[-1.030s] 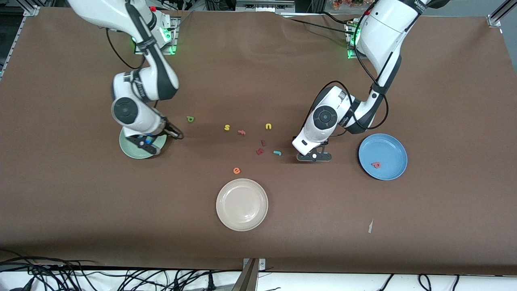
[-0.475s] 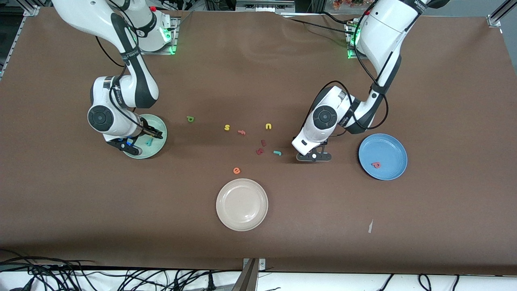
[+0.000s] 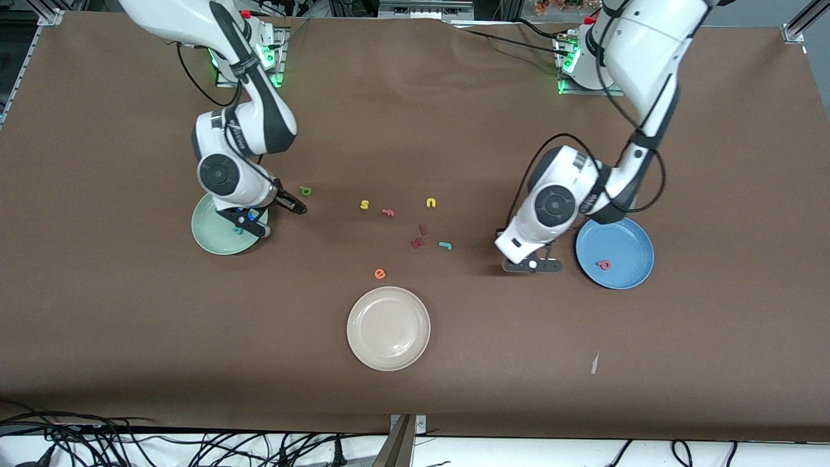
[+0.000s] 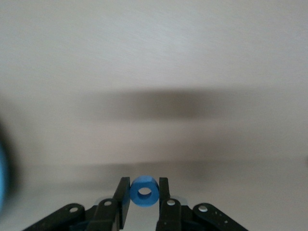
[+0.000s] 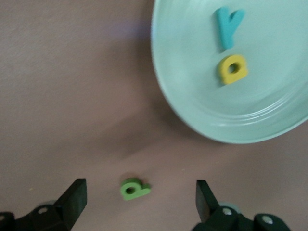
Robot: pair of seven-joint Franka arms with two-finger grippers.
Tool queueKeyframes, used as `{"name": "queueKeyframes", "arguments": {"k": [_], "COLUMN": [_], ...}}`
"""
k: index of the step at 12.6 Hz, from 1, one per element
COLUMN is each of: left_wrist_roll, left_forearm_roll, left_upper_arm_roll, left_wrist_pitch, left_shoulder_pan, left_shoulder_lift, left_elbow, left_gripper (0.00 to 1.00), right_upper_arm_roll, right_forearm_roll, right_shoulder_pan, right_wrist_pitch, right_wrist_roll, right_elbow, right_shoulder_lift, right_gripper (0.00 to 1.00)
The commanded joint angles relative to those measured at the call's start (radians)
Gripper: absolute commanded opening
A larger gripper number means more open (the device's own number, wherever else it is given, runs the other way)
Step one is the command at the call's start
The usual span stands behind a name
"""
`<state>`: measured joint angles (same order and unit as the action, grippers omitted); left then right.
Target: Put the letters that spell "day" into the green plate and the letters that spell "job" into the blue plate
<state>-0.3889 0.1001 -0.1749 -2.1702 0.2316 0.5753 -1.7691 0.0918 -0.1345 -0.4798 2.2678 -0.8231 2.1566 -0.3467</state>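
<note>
My left gripper (image 4: 144, 193) is shut on the blue ring "o" (image 4: 144, 191). It hangs over the table beside the blue plate (image 3: 622, 233), whose rim shows in the left wrist view too (image 4: 1, 178). The salmon "b" (image 3: 604, 264) lies in that plate. The teal "j" (image 3: 445, 245) lies on the table mid-way between the arms. My right gripper (image 5: 139, 192) (image 3: 292, 206) is open, low over the green "d" (image 5: 134, 188) (image 3: 305, 191), which lies between its fingers. Beside it, the green plate (image 5: 192, 96) (image 3: 207, 237) holds the teal "y" (image 5: 227, 26) and the yellow "a" (image 5: 233, 69).
Loose on the table between the arms lie a yellow "s" (image 3: 364, 205), a yellow "u" (image 3: 431, 203), an orange letter (image 3: 388, 212), two dark red letters (image 3: 419, 237) and an orange "e" (image 3: 380, 274). A cream plate (image 3: 388, 328) sits nearer the front camera.
My right gripper opened over the green plate, left the teal "y" there and swung to the "d". My left gripper moved with the "o" toward the blue plate.
</note>
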Motion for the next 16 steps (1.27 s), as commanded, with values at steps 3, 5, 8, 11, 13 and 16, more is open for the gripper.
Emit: {"name": "queueKeyframes", "arguments": {"k": [3,5,8,11,13,16], "left_wrist_roll": [0.370,0.456,0.533,0.472,0.389,0.092], "left_forearm_roll": [0.033,0.126,0.168,0.095,0.000,-0.028], "left_upper_arm_roll": [0.000,-0.002,-0.002,-0.008,-0.008,-0.009], "left_wrist_pitch": [0.082,0.082,0.081,0.084,0.089,0.089], "left_shoulder_pan": [-0.173,-0.239,-0.284,-0.272,-0.229,-0.109], "left_shoulder_lift": [-0.057,-0.055,-0.045,-0.042,-0.028,0.026], "left_elbow": [-0.015,-0.021,-0.018,0.026,0.062,0.146], "left_gripper": [0.16,0.16,0.59,1.00,1.00,1.00], "right_upper_arm_roll": [-0.059,-0.104,-0.106,-0.106,-0.106,-0.104], "right_forearm_roll": [-0.005,-0.005,-0.004,-0.004,-0.004,-0.004], "right_shoulder_pan": [0.004,0.004,0.004,0.004,0.004,0.006], "right_wrist_pitch": [0.150,0.292,0.361,0.363,0.393,0.407], "right_wrist_roll": [-0.132,-0.175,-0.174,-0.168,-0.166,-0.163], "right_elbow": [0.181,0.256,0.299,0.298,0.296,0.292], "right_shoulder_lift": [0.084,0.081,0.075,0.072,0.057,0.052], "right_gripper": [0.99,0.99,0.92,0.87,0.84,0.80]}}
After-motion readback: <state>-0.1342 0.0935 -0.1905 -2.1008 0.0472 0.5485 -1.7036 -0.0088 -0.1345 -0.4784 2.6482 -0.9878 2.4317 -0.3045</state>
